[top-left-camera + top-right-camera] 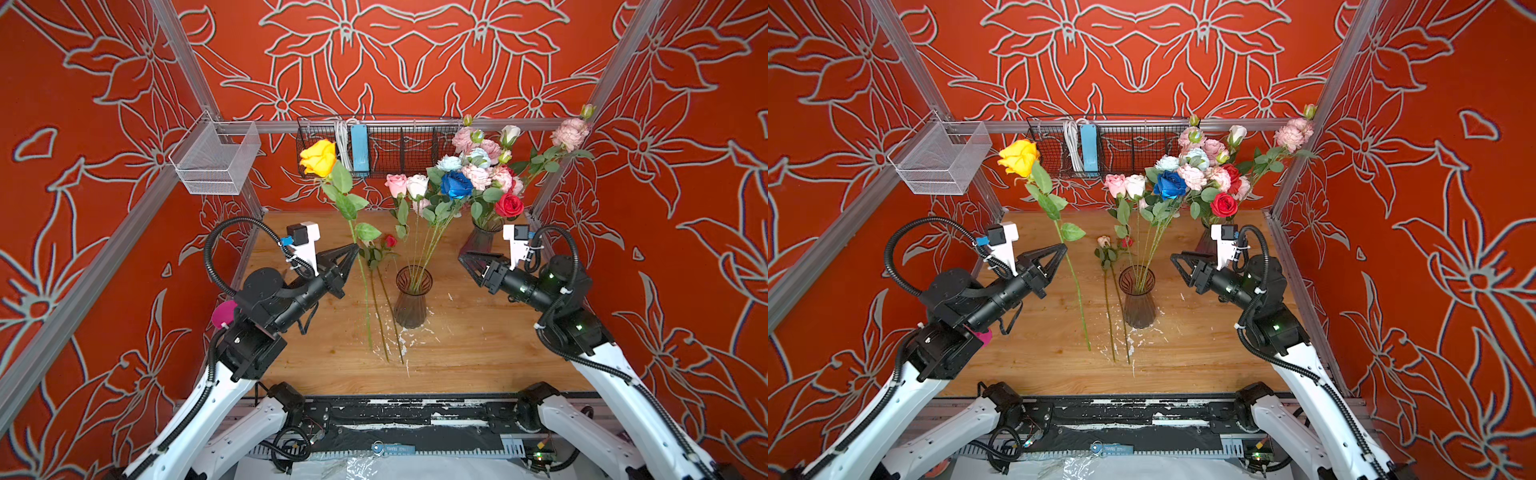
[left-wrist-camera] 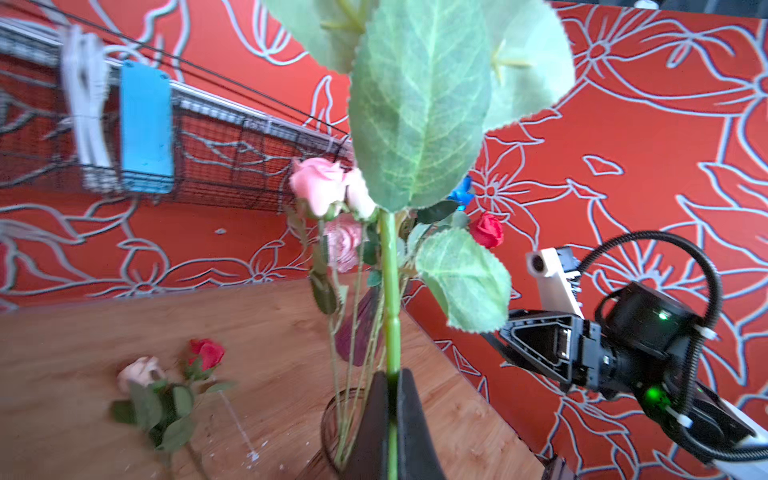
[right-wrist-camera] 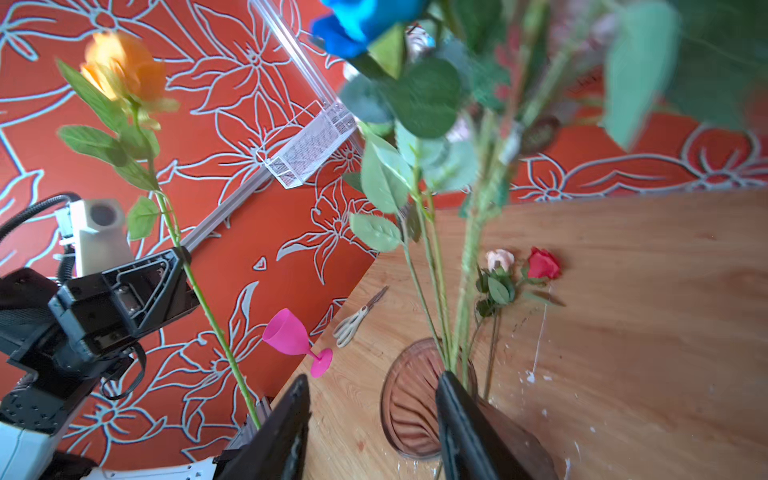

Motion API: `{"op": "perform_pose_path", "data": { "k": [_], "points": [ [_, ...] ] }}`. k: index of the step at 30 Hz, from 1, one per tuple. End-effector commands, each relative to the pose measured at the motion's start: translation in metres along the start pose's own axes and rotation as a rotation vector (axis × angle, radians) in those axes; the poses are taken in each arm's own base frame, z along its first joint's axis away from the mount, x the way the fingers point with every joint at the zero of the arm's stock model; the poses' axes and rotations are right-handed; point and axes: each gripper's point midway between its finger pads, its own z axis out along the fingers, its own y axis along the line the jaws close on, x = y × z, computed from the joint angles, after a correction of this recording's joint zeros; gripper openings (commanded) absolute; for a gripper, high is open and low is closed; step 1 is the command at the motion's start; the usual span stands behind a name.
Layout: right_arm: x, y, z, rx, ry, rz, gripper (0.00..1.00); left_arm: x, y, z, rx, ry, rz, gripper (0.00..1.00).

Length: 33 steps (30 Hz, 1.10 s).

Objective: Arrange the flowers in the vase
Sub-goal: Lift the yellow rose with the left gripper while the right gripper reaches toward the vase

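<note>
The left jaws are clamped on the green stem of the yellow rose (image 1: 319,157), just below its lowest leaf. They hold it left of the vase (image 1: 411,299) and clear of it. The rose's long axis stands near upright, slightly tilted, bloom on top and cut end down by the bench (image 1: 478,345). The right jaws stand apart, holding nothing, just right of the vase, where pink, white and blue flowers (image 1: 456,184) stand. Two small roses (image 1: 390,241) lie flat on the bench beside the vase.
</note>
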Motion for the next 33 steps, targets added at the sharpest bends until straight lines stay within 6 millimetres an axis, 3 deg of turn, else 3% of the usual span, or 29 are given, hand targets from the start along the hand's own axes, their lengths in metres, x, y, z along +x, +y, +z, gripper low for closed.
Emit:
{"op": "perform_pose_path", "data": {
  "k": [1,4,5,10,16,25,29,32,33],
  "points": [
    [-0.016,0.027,0.008,-0.041,-0.013,-0.098,0.52,-0.026,-0.037,0.018,0.106,-0.043,0.06,0.0],
    [-0.018,0.047,0.017,-0.097,-0.002,-0.126,0.53,-0.03,-0.062,0.035,0.163,-0.032,0.067,0.0],
    [-0.016,0.053,0.019,-0.116,0.007,-0.134,0.53,-0.023,-0.062,0.048,0.161,-0.006,0.061,0.0],
    [-0.006,0.078,0.025,-0.184,0.052,-0.219,0.55,-0.012,-0.084,0.07,0.21,0.035,0.053,0.0],
    [0.0,0.081,0.031,-0.215,0.084,-0.23,0.55,0.0,-0.093,0.085,0.227,0.064,0.053,0.0],
    [0.008,0.075,0.03,-0.2,0.105,-0.227,0.44,0.006,-0.096,0.093,0.226,0.082,0.056,0.0],
    [0.007,0.077,0.036,-0.221,0.106,-0.207,0.3,0.011,-0.097,0.097,0.241,0.079,0.045,0.0],
    [0.004,0.078,0.039,-0.225,0.098,-0.199,0.07,0.012,-0.098,0.099,0.25,0.078,0.045,0.0],
    [0.003,0.079,0.04,-0.226,0.097,-0.2,0.04,0.012,-0.099,0.099,0.253,0.077,0.048,0.0]
  ]
}}
